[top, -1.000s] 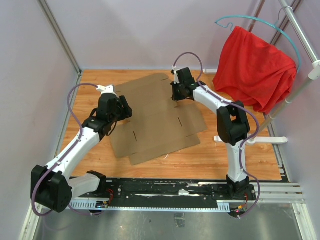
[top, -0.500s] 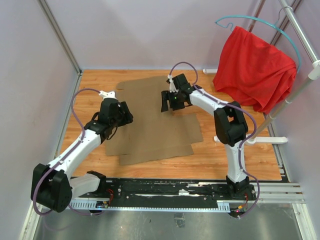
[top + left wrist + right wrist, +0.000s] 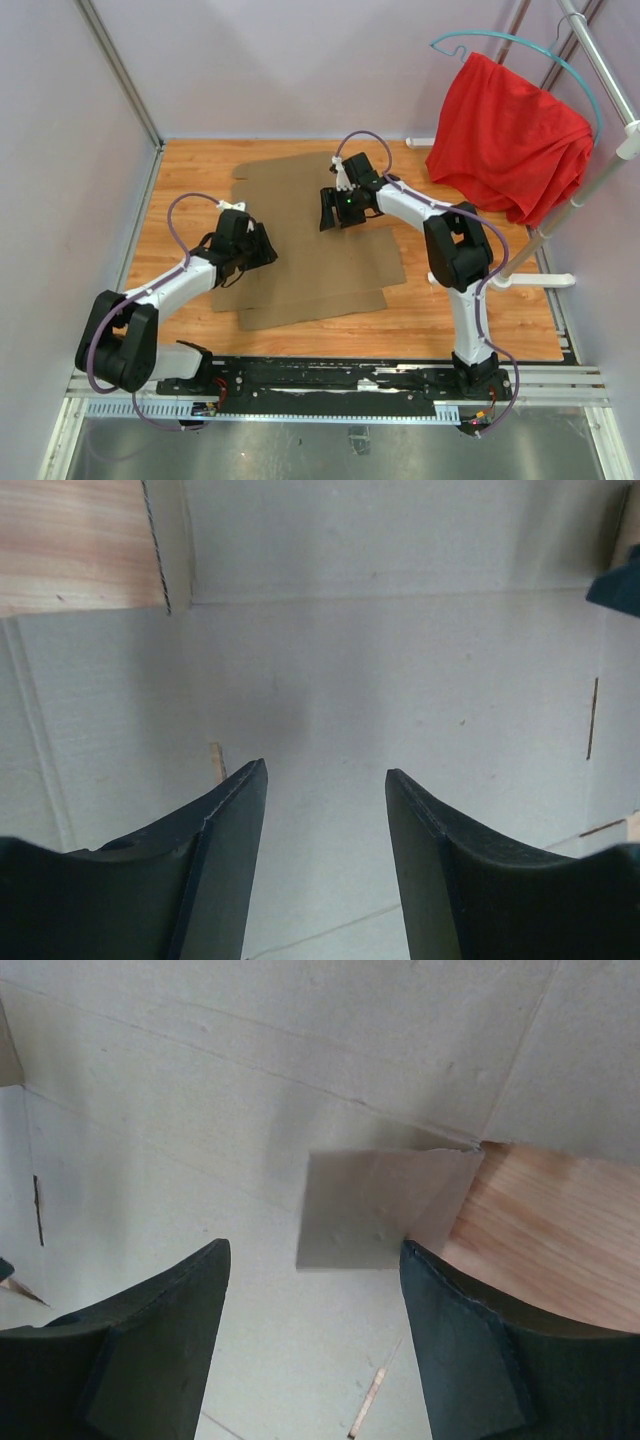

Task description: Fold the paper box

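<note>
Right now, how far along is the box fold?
Done: little. The box lies nearly flat, only two small flaps raised. In hand: nothing; left gripper and right gripper hover open above it. To do: raising walls, tucking tabs.

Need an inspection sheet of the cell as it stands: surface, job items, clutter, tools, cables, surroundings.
Surface: wooden tabletop, bare wood around the sheet.
Job's things: paper box, lying flat and unfolded; two small flaps cast shadows and seem raised.
Clutter: nothing seen.
Grippers: left tool open, above the cardboard, holding nothing; right tool open, above the cardboard, holding nothing.
Cables: one purple cable looping on each arm.
Surroundings: red cloth on a teal hanger at the right; pale walls.
</note>
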Robot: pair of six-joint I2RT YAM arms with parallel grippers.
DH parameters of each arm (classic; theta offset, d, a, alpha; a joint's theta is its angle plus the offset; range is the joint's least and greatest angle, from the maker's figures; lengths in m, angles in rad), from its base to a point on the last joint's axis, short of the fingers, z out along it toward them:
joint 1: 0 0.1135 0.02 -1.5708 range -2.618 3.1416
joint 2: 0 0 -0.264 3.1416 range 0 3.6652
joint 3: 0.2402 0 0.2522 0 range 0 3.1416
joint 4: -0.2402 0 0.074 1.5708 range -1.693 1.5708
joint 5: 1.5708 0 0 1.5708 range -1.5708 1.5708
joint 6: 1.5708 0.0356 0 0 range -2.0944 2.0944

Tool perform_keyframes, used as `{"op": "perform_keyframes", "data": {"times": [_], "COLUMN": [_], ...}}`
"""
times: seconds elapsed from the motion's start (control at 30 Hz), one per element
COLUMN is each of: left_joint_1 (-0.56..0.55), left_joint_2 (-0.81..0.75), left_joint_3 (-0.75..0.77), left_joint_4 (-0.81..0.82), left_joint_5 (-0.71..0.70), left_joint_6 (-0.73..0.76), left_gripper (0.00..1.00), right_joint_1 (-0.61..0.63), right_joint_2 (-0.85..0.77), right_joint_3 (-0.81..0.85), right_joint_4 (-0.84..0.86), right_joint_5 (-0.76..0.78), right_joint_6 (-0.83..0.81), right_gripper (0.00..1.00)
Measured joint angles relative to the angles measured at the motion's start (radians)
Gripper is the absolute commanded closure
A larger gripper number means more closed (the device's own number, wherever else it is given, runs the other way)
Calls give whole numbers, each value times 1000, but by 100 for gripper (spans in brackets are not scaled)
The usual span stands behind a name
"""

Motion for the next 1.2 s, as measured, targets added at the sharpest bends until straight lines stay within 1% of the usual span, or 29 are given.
{"op": "perform_keyframes", "data": {"times": [0.13,0.27,0.37,0.43,0.47,0.5,0.53,0.57,0.6,0.67,0.7,0.77,0.8,0.83,0.87,0.9,0.93,0.97,1.0,1.1,1.2], "left_joint_1": [-6,-8,-8,-8,-8,-8,-8,-8,-8,-8,-8,-8,-8,-8,-8,-8,-8,-8,-8,-8,-8], "left_joint_2": [10,10,10,8,5,-3,-14,-34,-55,-123,-153,-227,-264,-303,-329,-356,-381,-401,-417,-472,-513], "left_joint_3": [-11,-12,-12,-12,-12,-12,-12,-12,-12,-21,-26,-47,-59,-74,-84,-94,-103,-109,-115,-138,-159], "left_joint_4": [13,27,30,29,27,24,20,14,8,-2,-6,-15,-21,-29,-37,-48,-60,-74,-82,-106,-124], "left_joint_5": [14,16,19,19,19,19,19,18,18,18,17,15,14,14,14,15,15,16,16,16,18], "left_joint_6": [-1,0,0,0,0,0,0,0,0,0,0,-3,-5,-8,-11,-14,-19,-22,-24,-35,-48], "left_gripper": [44,44,44,43,43,43,43,43,42,42,42,42,42,42,42,42,41,41,41,41,41], "right_joint_1": [0,0,1,2,2,2,2,2,2,-7,-16,-58,-93,-131,-158,-178,-180,-169,-142,-28,42], "right_joint_2": [42,42,31,-1,-31,-74,-122,-172,-241,-374,-436,-560,-619,-669,-697,-711,-716,-719,-729,-798,-867], "right_joint_3": [18,23,17,-11,-35,-66,-97,-127,-168,-240,-278,-393,-481,-579,-653,-718,-776,-812,-839,-864,-871], "right_joint_4": [11,11,8,1,-5,-14,-22,-23,-25,-31,-31,21,88,148,174,177,159,134,97,-7,-43], "right_joint_5": [-6,-3,14,41,57,76,96,114,136,159,149,40,-39,-128,-179,-200,-201,-190,-152,-10,108], "right_joint_6": [3,3,0,-3,-4,-6,-7,-11,-7,30,50,77,94,117,136,140,137,138,134,129,140], "right_gripper": [31,31,30,29,30,43,79,97,99,99,93,57,46,37,27,17,9,4,1,2,2]}}
